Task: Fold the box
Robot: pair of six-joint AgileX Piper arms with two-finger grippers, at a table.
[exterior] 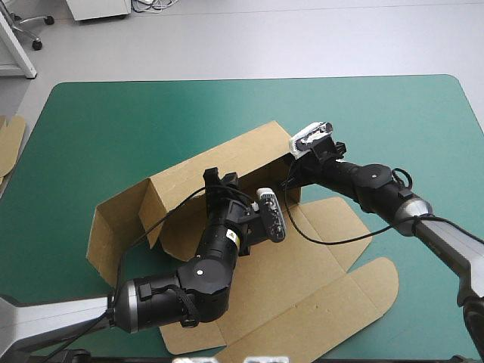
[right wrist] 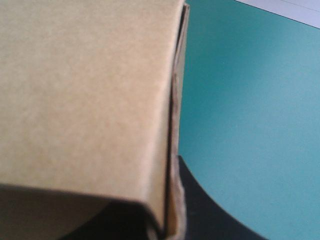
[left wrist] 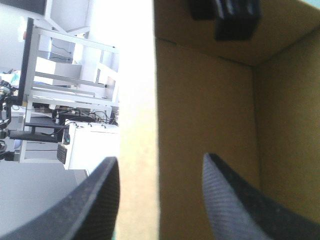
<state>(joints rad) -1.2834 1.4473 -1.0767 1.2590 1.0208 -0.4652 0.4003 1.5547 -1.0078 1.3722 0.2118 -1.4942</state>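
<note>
The box [exterior: 227, 162] sits at the middle of the teal-green cover [exterior: 91, 121]. Its far and left walls stand, the near flaps lie flat, not yet folded. My left gripper [left wrist: 160, 157] straddles the far wall with fingers apart, and my right gripper [exterior: 296, 162] pinches its right corner.

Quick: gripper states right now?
Left gripper: open, astride a raised wall of the brown cardboard box.
Right gripper: shut on the box's wall.
</note>
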